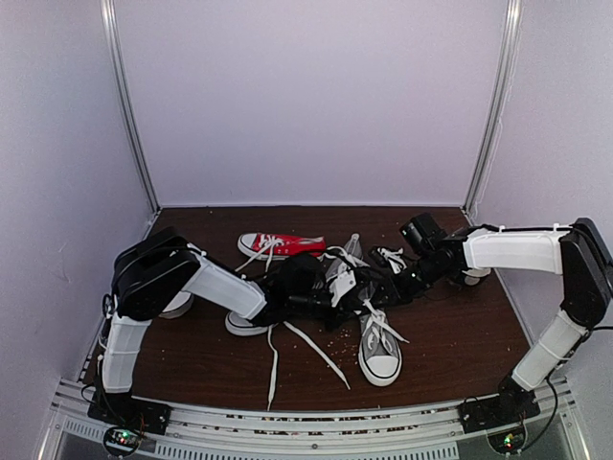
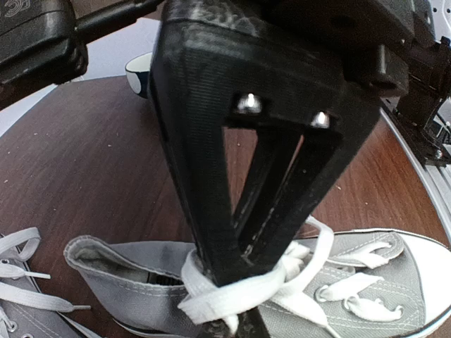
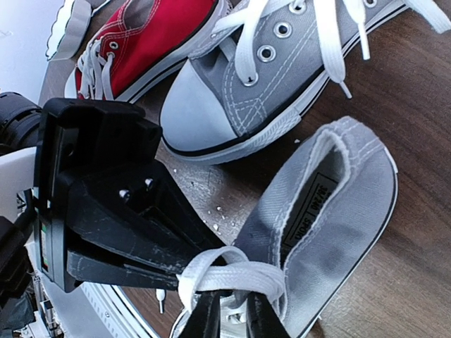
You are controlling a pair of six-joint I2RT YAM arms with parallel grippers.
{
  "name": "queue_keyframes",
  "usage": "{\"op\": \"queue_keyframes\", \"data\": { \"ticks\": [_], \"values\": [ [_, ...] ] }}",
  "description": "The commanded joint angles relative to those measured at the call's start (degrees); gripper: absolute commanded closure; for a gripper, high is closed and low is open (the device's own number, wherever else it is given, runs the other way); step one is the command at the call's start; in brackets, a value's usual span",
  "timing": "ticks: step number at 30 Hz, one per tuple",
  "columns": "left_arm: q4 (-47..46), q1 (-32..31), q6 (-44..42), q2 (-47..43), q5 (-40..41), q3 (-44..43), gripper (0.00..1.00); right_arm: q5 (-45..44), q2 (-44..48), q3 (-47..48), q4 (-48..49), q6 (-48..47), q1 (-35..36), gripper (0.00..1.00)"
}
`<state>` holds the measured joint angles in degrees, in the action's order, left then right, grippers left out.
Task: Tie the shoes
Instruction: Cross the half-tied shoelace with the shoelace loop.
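We have the left end effector [image 2: 236,271] clenched on a white lace [image 2: 225,299] of the grey shoe [image 2: 120,282], pinching it over the shoe's opening, likely to keep it taut for knotting. The right end effector [image 3: 232,318] sits at the same lace; we cannot tell whether it grips. The shoe lies toward the near edge, its mate [image 1: 380,356] farther from us, untied.

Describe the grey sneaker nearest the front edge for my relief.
On the brown table, look toward the near edge, right of centre. The grey sneaker lies alone there, white toe cap pointing at that edge; unlike the grey one mid-table, a gripper holds its laces.
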<state>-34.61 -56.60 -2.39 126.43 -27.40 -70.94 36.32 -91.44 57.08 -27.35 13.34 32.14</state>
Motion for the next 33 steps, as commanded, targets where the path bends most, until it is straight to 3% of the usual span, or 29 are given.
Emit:
{"op": "queue_keyframes", "data": {
  "ticks": [1, 9, 13, 26, 33],
  "values": [
    [-3.4, 0.5, 0.9, 1.1, -1.4, -1.4, 0.97, 1.4, -1.1, 1.5, 0.5, 0.5, 0.8, 0.85],
    [-3.8, 0.5, 1.2, 1.3, -1.0, -1.6, 0.97, 1.2, -1.8, 2.0, -2.6, -0.7, 1.4, 0.87],
    [-3.8, 0.5, 1.3, 1.2, -1.0, -1.4, 0.97, -1.2, -1.1, 3.4, -5.7, -2.1, 1.3, 1.00],
    [-4.0, 0.5, 1.3, 0.8, -1.0, -0.6, 0.97, -2.1, 1.3, 4.8, -8.3, -2.5, 0.3, 1.00],
    [-4.4, 0.5, 1.6, 1.0, -1.5, -0.6, 0.97, -0.8, -0.5, 2.5, -4.1, 0.6, 1.4, 0.91]
  ]
}}
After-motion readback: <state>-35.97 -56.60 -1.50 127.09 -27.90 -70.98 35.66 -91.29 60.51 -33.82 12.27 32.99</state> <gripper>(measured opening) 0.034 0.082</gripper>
